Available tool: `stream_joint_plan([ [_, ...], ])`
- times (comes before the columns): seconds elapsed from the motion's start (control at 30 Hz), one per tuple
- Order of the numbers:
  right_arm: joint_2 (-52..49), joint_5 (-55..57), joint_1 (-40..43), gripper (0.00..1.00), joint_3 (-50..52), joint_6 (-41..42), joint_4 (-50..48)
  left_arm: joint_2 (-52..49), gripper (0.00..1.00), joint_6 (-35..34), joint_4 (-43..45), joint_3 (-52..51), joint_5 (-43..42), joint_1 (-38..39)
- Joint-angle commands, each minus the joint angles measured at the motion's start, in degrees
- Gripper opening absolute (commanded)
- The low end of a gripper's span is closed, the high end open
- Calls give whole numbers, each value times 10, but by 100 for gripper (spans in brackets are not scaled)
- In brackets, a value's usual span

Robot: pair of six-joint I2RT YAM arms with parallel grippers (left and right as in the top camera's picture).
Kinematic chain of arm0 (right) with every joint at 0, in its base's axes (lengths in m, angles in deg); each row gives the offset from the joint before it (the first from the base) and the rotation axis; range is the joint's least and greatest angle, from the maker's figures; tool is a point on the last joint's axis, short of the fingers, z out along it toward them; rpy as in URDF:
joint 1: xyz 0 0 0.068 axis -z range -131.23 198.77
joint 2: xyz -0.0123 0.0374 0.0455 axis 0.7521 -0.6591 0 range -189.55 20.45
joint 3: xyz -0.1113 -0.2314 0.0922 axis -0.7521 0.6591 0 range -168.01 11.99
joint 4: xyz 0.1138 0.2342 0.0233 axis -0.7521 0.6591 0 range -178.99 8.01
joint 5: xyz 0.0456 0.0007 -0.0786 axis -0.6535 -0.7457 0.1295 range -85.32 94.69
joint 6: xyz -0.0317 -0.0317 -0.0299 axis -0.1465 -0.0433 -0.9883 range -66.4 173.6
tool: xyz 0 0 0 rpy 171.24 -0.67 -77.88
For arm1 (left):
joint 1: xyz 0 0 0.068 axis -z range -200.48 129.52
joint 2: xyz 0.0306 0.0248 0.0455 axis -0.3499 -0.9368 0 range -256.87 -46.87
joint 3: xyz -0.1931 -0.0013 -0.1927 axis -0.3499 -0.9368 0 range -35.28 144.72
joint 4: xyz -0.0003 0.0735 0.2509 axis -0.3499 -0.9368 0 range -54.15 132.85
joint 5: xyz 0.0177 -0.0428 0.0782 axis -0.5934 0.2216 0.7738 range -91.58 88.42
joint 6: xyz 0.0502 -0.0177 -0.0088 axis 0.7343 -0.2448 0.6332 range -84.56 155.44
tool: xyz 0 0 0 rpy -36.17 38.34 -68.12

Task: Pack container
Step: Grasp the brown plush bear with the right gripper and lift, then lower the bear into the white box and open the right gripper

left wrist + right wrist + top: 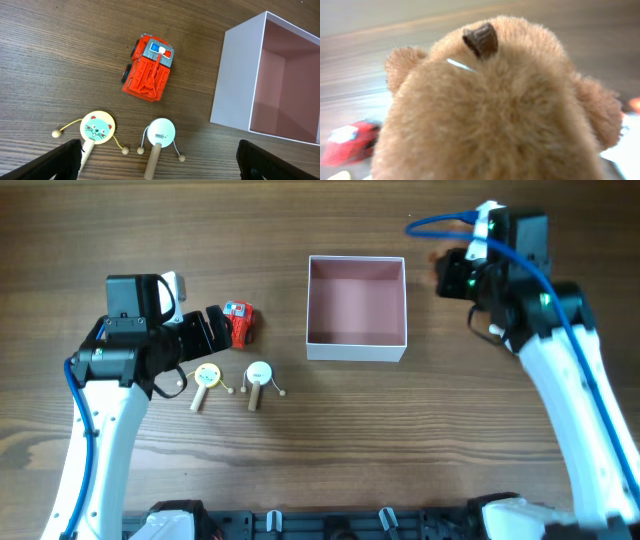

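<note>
The container (356,352), a square white box with a pink inside, stands at the table's middle back; it also shows in the left wrist view (235,75). It holds nothing. My left gripper (215,330) is open and empty; in its wrist view (160,167) it hovers over two rattle drums. My right gripper (445,275) is just right of the container, shut on a brown plush bear (490,110). The bear fills the right wrist view and hides the fingers.
A red toy fire truck (240,323) (148,68) lies left of the container. In front of it lie a cat-face rattle drum (207,376) (97,127) and a white rattle drum (259,372) (160,132).
</note>
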Motion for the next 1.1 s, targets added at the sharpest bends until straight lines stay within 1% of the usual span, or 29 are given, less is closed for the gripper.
stream_joint_plan([
  [0.0,-13,2,-56,4,2,65,-15,0,100,-5,0,11,-9,3],
  [0.1,-53,18,-90,4,24,96,-62,0,100,-5,0,11,-9,3],
  [0.27,-176,11,-128,5,30,108,-142,0,100,-5,0,11,-9,3],
  [0.37,-248,-3,-139,11,30,108,-191,0,100,-5,0,11,-9,3],
  [0.47,-300,-51,-141,14,30,108,-227,0,100,-5,0,11,-9,3],
  [0.5,-312,-66,-141,17,30,109,-237,0,100,-5,0,11,-9,3],
  [0.63,-333,-76,-141,44,30,107,-258,0,100,-5,0,11,-9,3],
  [0.7,-333,-77,-141,54,30,106,-261,0,100,-5,0,11,-9,3],
  [0.77,-326,-87,-141,55,30,96,-264,0,100,-5,0,11,-9,3],
  [0.9,-307,-112,-141,58,30,47,-282,0,100,-5,0,11,-9,3],
  [0.93,-303,-111,-141,59,30,47,-282,0,100,-5,0,11,-9,3],
  [1.0,-294,-111,-141,64,30,47,-282,0,100,-5,0,11,-9,3],
  [1.07,-290,-109,-141,76,30,47,-282,0,100,-5,0,11,-9,3],
])
